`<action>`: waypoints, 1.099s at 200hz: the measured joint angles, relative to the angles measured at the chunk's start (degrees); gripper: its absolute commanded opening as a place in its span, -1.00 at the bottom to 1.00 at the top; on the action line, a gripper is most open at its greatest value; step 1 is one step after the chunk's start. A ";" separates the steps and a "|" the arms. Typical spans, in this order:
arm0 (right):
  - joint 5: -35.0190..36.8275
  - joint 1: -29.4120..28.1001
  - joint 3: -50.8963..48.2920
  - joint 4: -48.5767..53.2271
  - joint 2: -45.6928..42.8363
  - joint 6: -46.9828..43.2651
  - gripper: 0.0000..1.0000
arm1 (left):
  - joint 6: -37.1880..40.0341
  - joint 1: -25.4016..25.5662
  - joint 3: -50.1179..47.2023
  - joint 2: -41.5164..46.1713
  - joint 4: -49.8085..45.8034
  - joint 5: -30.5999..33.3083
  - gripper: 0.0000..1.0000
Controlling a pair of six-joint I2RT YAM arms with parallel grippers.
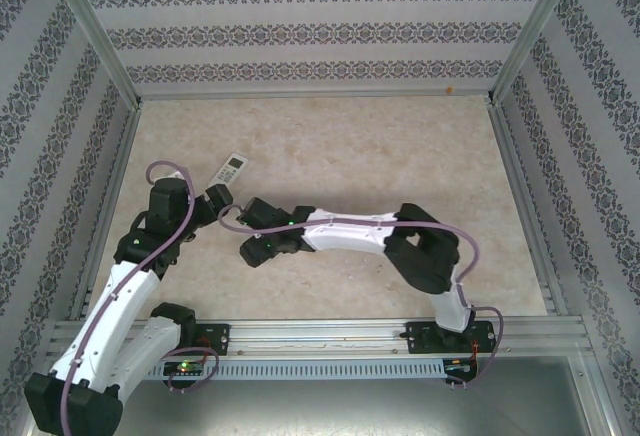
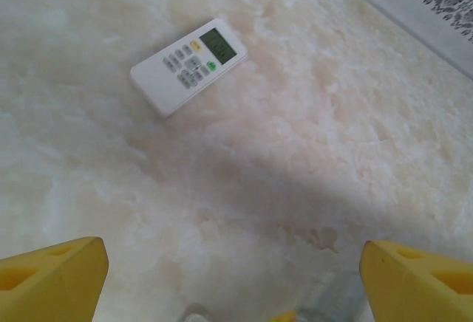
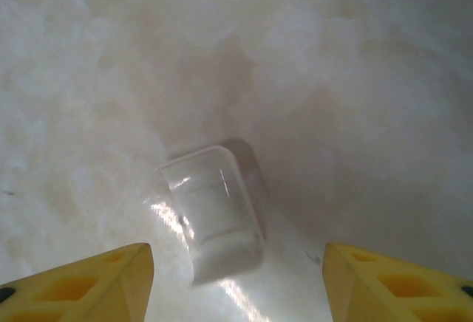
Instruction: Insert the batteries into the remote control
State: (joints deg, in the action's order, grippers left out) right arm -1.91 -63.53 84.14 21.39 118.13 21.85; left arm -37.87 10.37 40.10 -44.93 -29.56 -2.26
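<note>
Nearest first: both arms are bolted at the near edge of the bench (image 1: pixel 400 156), well short of the remote (image 1: pixel 231 168).

The right arm (image 1: pixel 350 231) stretches across to the left. The right jaws end up on the near side of the remote, a touch to its right. They're open, with the yellow fingertips (image 3: pixel 89 281) spread wide and nothing pinched. A small clear box (image 3: pixel 214 215) lies on the bench just ahead of them, turned at an angle and touching neither fingertip.

The left arm (image 1: pixel 110 316) runs up the left side. The left jaws hang just short of the remote, closer to it than the right ones. These are open too, the fingertips (image 2: pixel 52 274) far apart with bare bench between them.

At the very bottom edge of the left wrist view there's a little orange speck (image 2: pixel 284 316) beside something clear. It could be one of the batteries, but it's cut off and blurry, so honestly I can't tell.

The remote itself is white and lies flat on the bench, face up with its buttons and small greenish screen showing. It sits diagonally and nothing is touching it.

Well beyond the remote, the patterned wall (image 1: pixel 320 26) closes off the far side.
</note>
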 measured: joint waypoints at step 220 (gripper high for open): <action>-10.21 19.82 -15.32 -7.32 -20.50 13.94 -1.00 | -11.61 -0.81 -3.89 -10.32 24.50 -35.30 0.45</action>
State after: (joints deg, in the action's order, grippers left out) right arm -12.12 -43.70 68.82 14.06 97.62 35.79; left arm -49.47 9.56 36.21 -55.24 -5.06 -37.56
